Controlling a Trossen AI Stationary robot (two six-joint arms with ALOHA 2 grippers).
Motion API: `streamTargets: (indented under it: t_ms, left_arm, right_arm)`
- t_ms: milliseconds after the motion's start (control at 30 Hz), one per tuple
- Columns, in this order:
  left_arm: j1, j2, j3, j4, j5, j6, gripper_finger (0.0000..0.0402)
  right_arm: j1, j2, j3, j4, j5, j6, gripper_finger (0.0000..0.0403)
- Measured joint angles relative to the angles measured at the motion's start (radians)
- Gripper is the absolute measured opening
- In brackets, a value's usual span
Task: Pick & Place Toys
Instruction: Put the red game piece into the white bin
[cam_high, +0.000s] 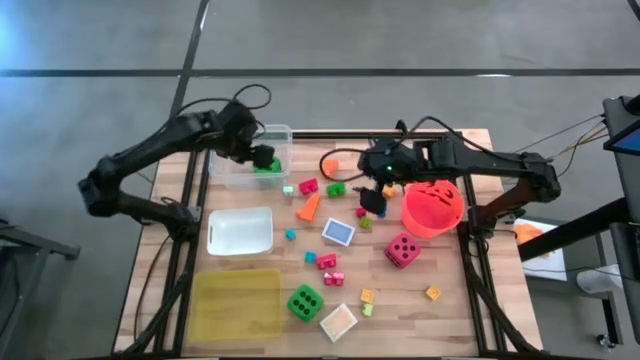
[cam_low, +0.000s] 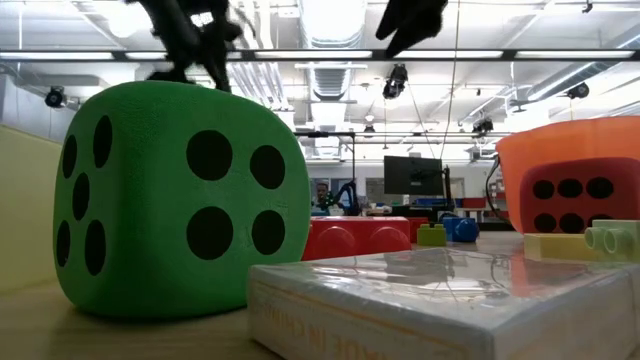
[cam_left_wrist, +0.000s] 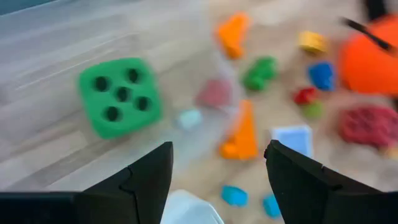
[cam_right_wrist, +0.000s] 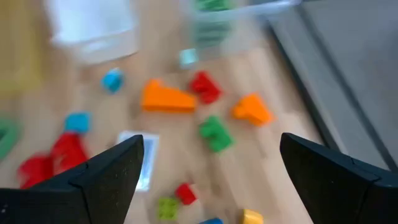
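Observation:
My left gripper (cam_high: 262, 158) is open and empty above a clear tub (cam_high: 232, 172) at the table's far left. A green die (cam_left_wrist: 118, 96) lies on the tub's floor, beyond the open fingers (cam_left_wrist: 146, 180). My right gripper (cam_high: 372, 200) is open and empty above the table's middle, beside the red-orange bucket (cam_high: 432, 208). Under it lie an orange wedge (cam_right_wrist: 166, 98), a red block (cam_right_wrist: 205, 86), a green block (cam_right_wrist: 214, 132) and a blue card (cam_right_wrist: 140, 155). A pink die (cam_high: 402, 250) and a second green die (cam_high: 304, 302) rest on the table nearer the front.
A white tub (cam_high: 240, 230) and a yellow tub (cam_high: 237, 303) stand at the near left. Small blocks (cam_high: 330, 265) and a flat card (cam_high: 338, 321) are scattered over the middle and the near edge. In the low view the green die (cam_low: 180, 200) and a card (cam_low: 440, 300) fill the foreground.

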Motion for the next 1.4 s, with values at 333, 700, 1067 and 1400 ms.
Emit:
streamTargets:
  t_ms: [333,700,1067,1400]
  left_arm:
    - [-0.341,-0.163,0.0,-0.002,-0.11,-0.131,0.0244]
    - [-0.582,-0.175,-0.001,-0.002,-0.198,-0.152,0.0243]
    - [-0.629,-0.211,-0.001,-0.002,-0.221,-0.208,0.0243]
    - [-0.628,-0.208,-0.001,0.004,-0.221,-0.213,0.0243]
  right_arm:
    - [-0.004,0.144,0.0,-0.053,-0.164,-0.302,0.037]
    - [-0.029,0.327,-0.027,-0.063,-0.165,-0.429,0.037]
    - [-0.069,0.334,-0.239,0.102,-0.16,-0.416,0.0297]
    - [-0.072,0.346,-0.312,0.134,-0.093,-0.428,0.0223]
